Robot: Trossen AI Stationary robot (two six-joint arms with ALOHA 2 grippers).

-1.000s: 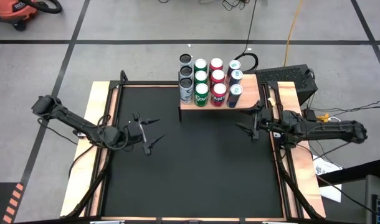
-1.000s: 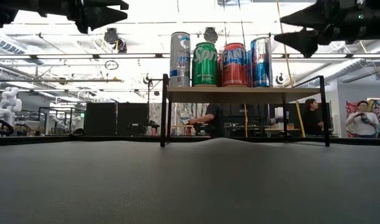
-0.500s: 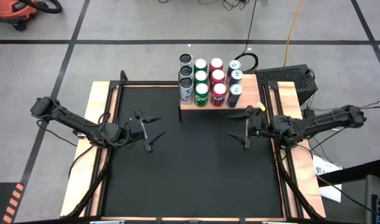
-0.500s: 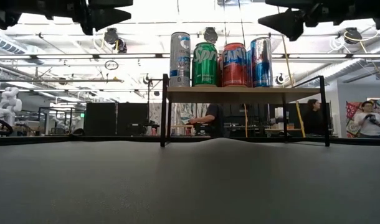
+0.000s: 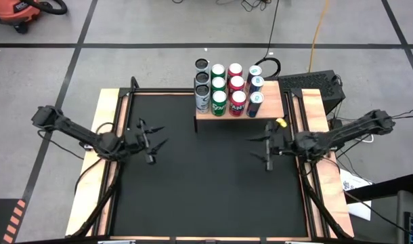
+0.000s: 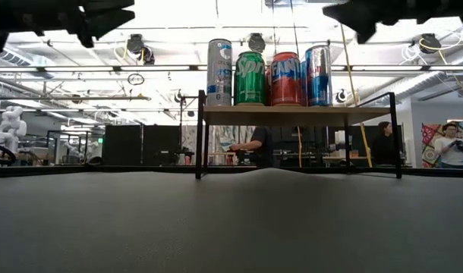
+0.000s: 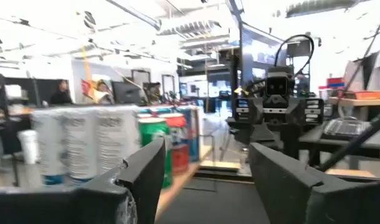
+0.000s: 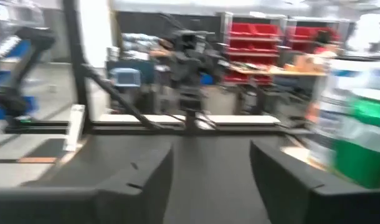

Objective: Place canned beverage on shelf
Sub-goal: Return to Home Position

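Overhead, 12 cans [image 5: 235,85] on shelf [image 5: 271,108], left claw [image 5: 149,139], right claw [image 5: 265,146] splayed.

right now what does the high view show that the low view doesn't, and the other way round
Only the high view: the cans stand in four lines of three on the shelf, silver, green, red, blue, and both whole arms show, with the left gripper and right gripper open over the black table. Only the low view: the shelf's black legs, the front cans' labels, and people in the room behind. Both: the shelf, its front four cans and the table.
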